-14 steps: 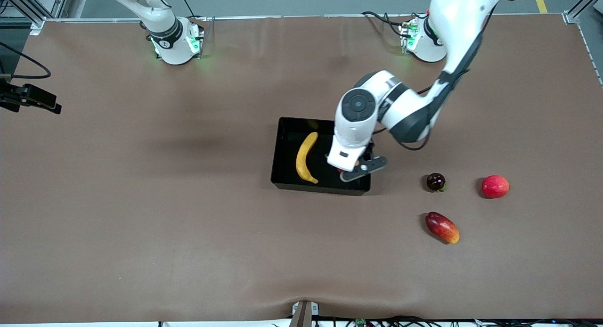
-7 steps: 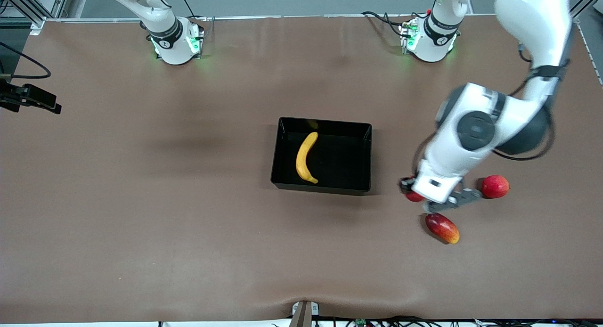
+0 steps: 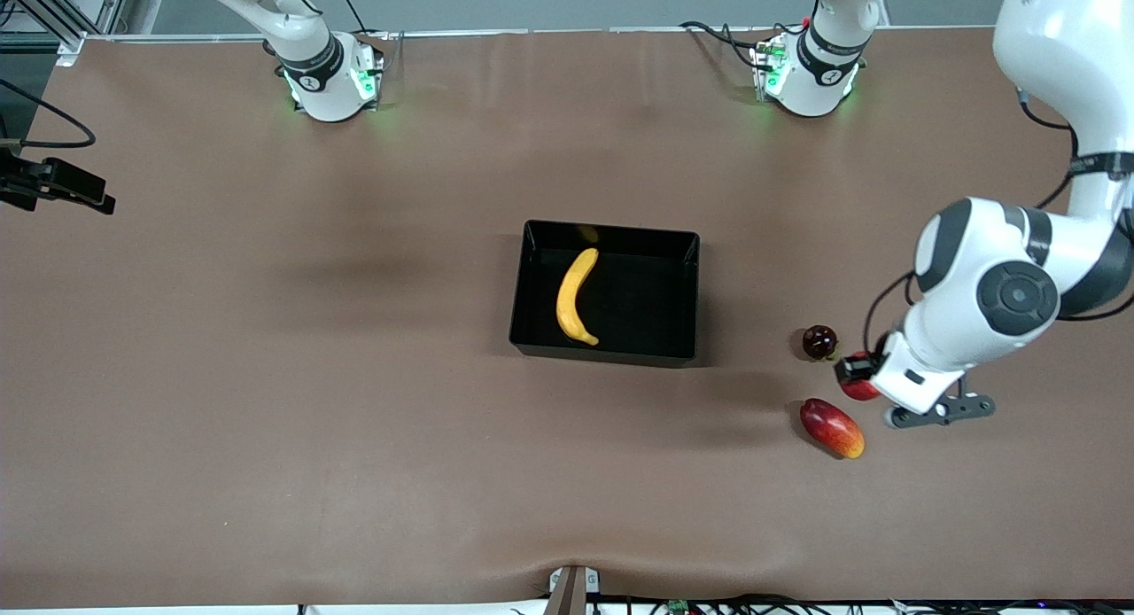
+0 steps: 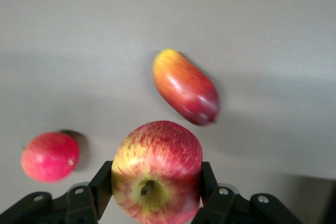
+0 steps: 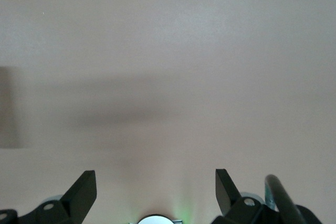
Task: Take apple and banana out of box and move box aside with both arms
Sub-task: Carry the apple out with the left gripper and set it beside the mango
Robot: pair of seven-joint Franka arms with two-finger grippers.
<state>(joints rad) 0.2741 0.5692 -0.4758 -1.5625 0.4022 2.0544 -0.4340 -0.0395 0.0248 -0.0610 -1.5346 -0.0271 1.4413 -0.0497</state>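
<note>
The black box point(image 3: 647, 298) sits mid-table with the yellow banana point(image 3: 576, 296) lying inside it. My left gripper point(image 4: 156, 176) is shut on the red apple point(image 4: 157, 167) with yellow streaks, one finger on each side and the stem dimple facing the camera. In the front view the apple point(image 3: 858, 389) hangs under the left hand, over the table between the dark maroon fruit and the mango. My right gripper point(image 5: 155, 181) is open over bare table close to its own base, with nothing between its fingers; it is at the far left edge of the front view.
Toward the left arm's end of the table lie a dark maroon fruit point(image 3: 819, 342), an oblong red-and-yellow mango point(image 3: 831, 428) and a plain red round fruit point(image 4: 50, 157). The left arm hides that red fruit in the front view.
The left arm has swung from over the box toward its own end of the table, carrying the apple, and now hangs over the loose fruits. The banana and box have not moved.
</note>
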